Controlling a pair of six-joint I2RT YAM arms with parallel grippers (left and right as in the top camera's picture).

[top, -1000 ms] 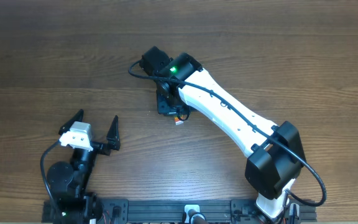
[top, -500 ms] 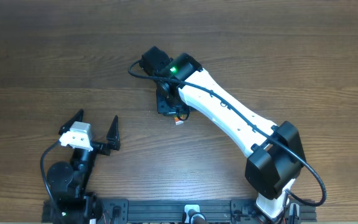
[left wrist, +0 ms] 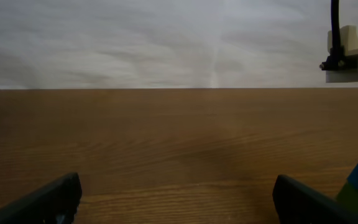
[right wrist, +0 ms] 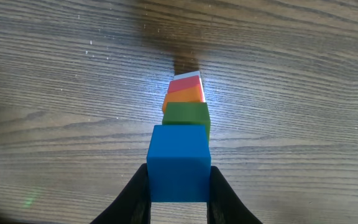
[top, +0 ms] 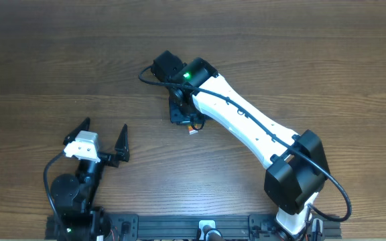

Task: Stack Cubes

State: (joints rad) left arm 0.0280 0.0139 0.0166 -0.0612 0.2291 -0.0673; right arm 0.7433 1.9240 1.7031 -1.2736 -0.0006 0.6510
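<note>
The blue cube (right wrist: pixel 179 163) is pinched by the right gripper (right wrist: pixel 179 182) above the green cube (right wrist: pixel 187 113); the left gripper (top: pixel 104 125) is spread.

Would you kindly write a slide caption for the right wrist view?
Right gripper holds the blue cube atop the green cube, orange cube and red cube, stacked on the wooden table.

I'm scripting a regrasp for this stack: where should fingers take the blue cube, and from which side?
Grip the blue cube by its two flat, parallel side faces, coming from above as the right gripper does; it tops the stack, so those faces are free.
</note>
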